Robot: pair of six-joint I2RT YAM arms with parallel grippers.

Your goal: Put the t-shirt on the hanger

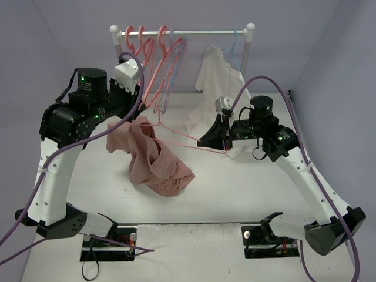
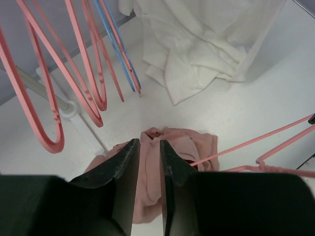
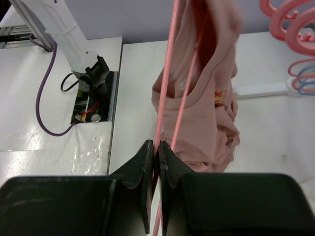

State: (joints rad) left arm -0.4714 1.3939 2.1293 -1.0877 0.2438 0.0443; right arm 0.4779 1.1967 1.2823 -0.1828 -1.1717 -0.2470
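Black fingers of the right pincer point(image 3: 156, 145) fill the bottom of the right wrist view, pressed together on a thin wire of the coral-pink hanger point(image 3: 166, 73). The wire runs from between them straight up the picture. A second wire of the same frame rises beside it and disappears into an opening of the salmon-pink t-shirt point(image 3: 211, 108). A small yellow-and-red print point(image 3: 221, 96) shows on a fold of the cloth.

From above, the hanger lies nearly flat in the air between the two arms. Its right end is in the right pincer and its left end is buried in the t-shirt. The shirt hangs in a crumpled bunch from that left end, to the left of centre, with its lower folds low over the white desk point(image 1: 235, 200).

The left pincer point(image 2: 149, 143) is high beside the top of the shirt, its jaws parted by a narrow gap. Pink cloth shows through the gap, and it seems to lie below the tips rather than between them.

Behind, a white rail point(image 1: 200, 32) carries spare pink hangers point(image 1: 150, 59) and a pale blue hanger point(image 1: 234, 50). A white shirt point(image 1: 217, 76) droops from the rail onto the desk.
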